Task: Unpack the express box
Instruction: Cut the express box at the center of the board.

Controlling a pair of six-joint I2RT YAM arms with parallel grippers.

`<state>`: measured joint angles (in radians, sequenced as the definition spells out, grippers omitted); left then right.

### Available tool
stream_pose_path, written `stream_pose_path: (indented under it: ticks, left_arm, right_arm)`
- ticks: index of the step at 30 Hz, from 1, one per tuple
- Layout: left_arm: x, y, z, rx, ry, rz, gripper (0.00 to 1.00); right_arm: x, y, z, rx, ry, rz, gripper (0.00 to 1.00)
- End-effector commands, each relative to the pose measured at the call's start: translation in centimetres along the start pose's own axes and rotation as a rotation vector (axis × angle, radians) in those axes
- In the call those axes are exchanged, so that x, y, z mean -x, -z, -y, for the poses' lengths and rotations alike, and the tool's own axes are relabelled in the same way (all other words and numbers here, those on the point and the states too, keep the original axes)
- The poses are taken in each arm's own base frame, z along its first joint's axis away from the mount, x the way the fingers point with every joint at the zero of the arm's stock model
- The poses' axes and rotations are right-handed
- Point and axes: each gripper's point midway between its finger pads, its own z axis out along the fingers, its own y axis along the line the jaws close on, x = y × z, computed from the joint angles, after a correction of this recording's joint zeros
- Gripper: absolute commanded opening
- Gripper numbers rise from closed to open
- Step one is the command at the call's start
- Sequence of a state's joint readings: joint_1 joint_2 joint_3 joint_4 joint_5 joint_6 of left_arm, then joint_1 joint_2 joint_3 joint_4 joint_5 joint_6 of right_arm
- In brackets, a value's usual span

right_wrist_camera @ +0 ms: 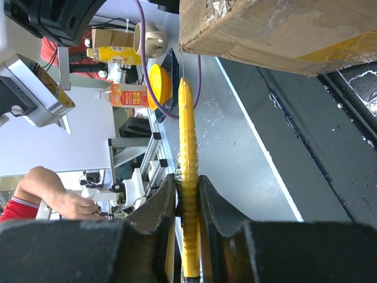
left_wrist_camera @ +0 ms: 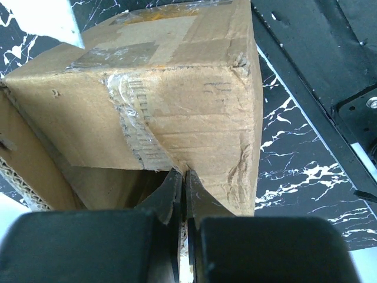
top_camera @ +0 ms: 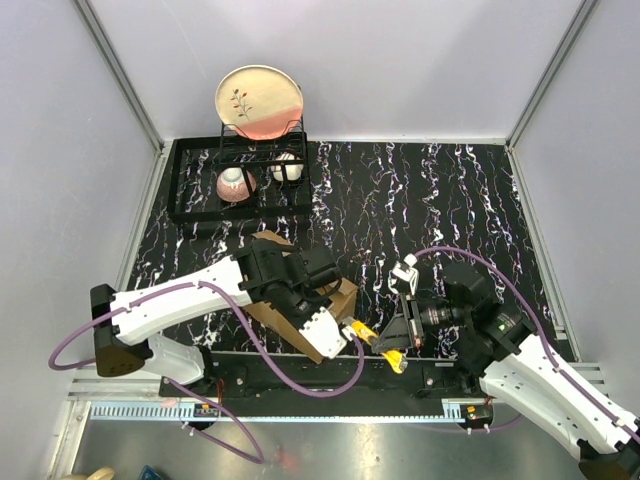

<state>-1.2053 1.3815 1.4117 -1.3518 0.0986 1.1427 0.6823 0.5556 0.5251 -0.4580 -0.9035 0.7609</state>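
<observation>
Pinched almost shut at the left gripper (left_wrist_camera: 182, 175), tips touching the lower edge of the express box (left_wrist_camera: 177, 88) just ahead — cannot tell whether nipping a lip of card. Clenched in the right gripper (right_wrist_camera: 187, 180): a yellow ridged tool (right_wrist_camera: 187, 124), pointing forward to just under the box's corner. Probably light and stiff yet crushable, scuffed at the corners, slick where taped; best taken by a flap edge or corner. Nothing seen of its contents. Well beyond the left gripper, a black dish rack (top_camera: 195, 165) holding a pink bowl (top_camera: 235, 184), a pale cup (top_camera: 286, 168) and an upright plate (top_camera: 259, 100).
</observation>
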Motion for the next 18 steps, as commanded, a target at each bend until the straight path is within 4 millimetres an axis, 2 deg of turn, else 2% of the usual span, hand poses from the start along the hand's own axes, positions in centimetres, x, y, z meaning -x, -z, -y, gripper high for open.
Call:
stream_pose_path:
  ticks: [1, 9, 13, 18]
  left_arm:
    - [0.1, 1.5, -2.3, 0.077, -0.031, -0.009, 0.0]
    - [1.0, 2.7, -2.8, 0.069, -0.019, 0.022, 0.0]
    - [1.4, 3.5, -2.6, 0.062, -0.007, 0.034, 0.0]
    - [1.2, 3.5, -2.0, 0.055, -0.003, 0.019, 0.0]
  right_arm:
    - [0.5, -0.1, -0.7, 0.021, 0.036, -0.001, 0.0]
    - [2.2, -1.0, 1.3, -0.072, 0.042, 0.032, 0.0]
    - [2.7, -0.8, 1.1, -0.079, 0.066, 0.06, 0.0]
    - [2.3, -0.2, 0.3, -0.066, 0.069, 0.072, 0.0]
